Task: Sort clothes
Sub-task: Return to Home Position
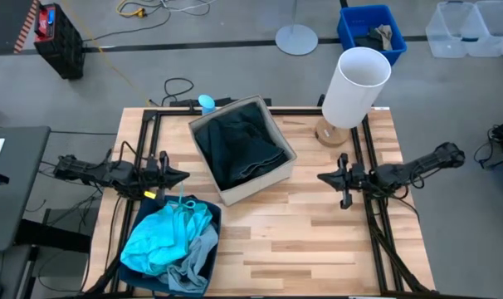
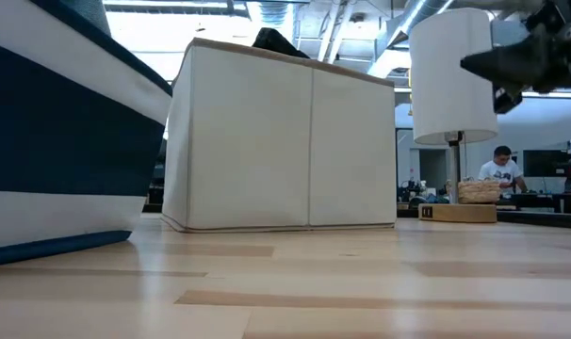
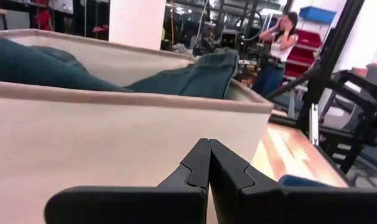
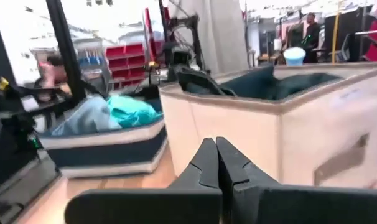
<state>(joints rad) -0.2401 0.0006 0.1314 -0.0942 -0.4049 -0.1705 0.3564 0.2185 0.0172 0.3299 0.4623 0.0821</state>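
Observation:
The beige fabric box (image 1: 243,149) stands at the table's far middle and holds the dark green-black jeans (image 1: 239,145) and a black garment (image 4: 198,81). The navy fabric box (image 1: 173,249) stands at the near left and holds the turquoise garment (image 1: 160,237) and the pale blue one (image 1: 197,257). My left gripper (image 1: 183,175) hovers shut and empty at the table's left side, between the two boxes. My right gripper (image 1: 322,176) hovers shut and empty at the table's right side, pointing toward the beige box.
A white lamp (image 1: 355,87) on a round wooden base stands at the far right corner. A small blue object (image 1: 207,103) sits at the far edge. Bare wood (image 1: 310,241) lies in the near middle and right. People show in the room beyond.

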